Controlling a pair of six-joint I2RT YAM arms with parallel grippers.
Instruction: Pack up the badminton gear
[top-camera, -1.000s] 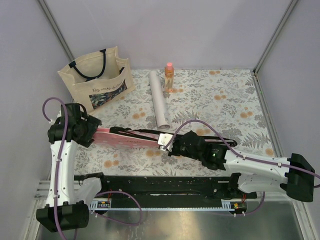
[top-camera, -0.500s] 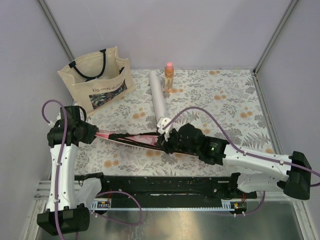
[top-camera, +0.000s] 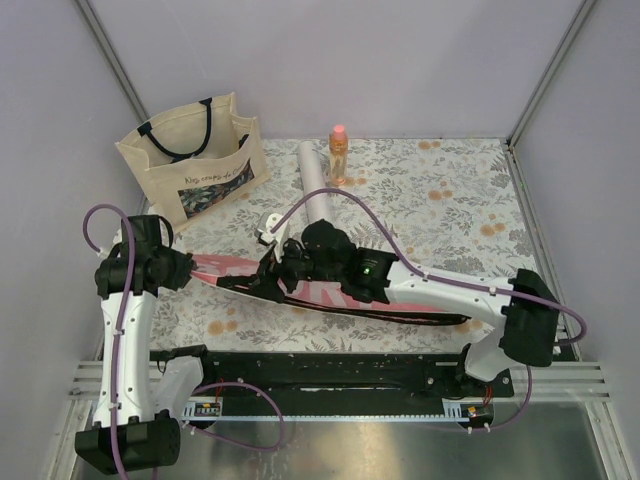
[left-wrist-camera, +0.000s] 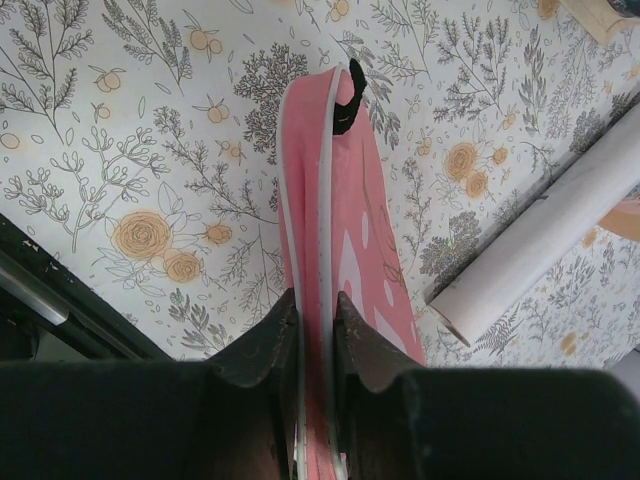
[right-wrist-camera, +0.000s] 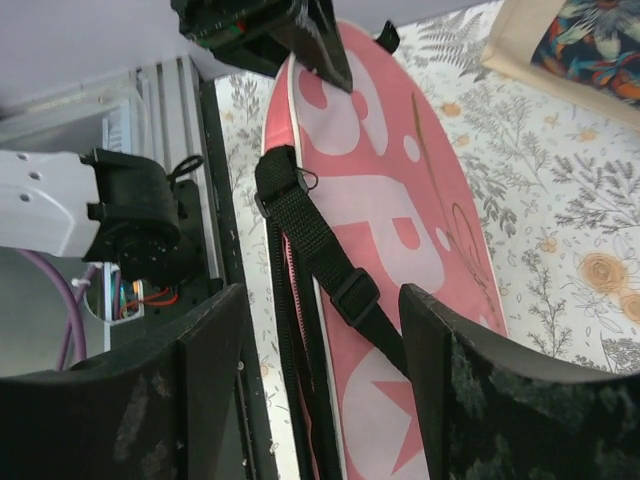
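Observation:
The pink racket cover (top-camera: 330, 292) lettered "SPORT" is held up at its left end over the near part of the table, its rounded end to the left. My left gripper (top-camera: 186, 268) is shut on that end's white-piped edge (left-wrist-camera: 318, 250), with the rim pinched between its fingers (left-wrist-camera: 272, 340). My right gripper (top-camera: 274, 268) hovers open over the cover (right-wrist-camera: 390, 200), its fingers (right-wrist-camera: 215, 340) wide apart. The cover's black strap (right-wrist-camera: 325, 262) and open zip edge run between them, touched by neither. The long white tube (top-camera: 317, 190) lies behind, partly hidden by the right arm.
A beige tote bag (top-camera: 190, 158) with black straps stands at the back left. An orange bottle (top-camera: 339, 154) with a pink cap stands beside the tube's far end. The black rail (top-camera: 330, 370) runs along the near edge. The tube's near end (left-wrist-camera: 540, 240) lies close to the cover.
My left gripper has closed on the cover's left end. My right gripper has opened and slid left along the cover towards the left gripper.

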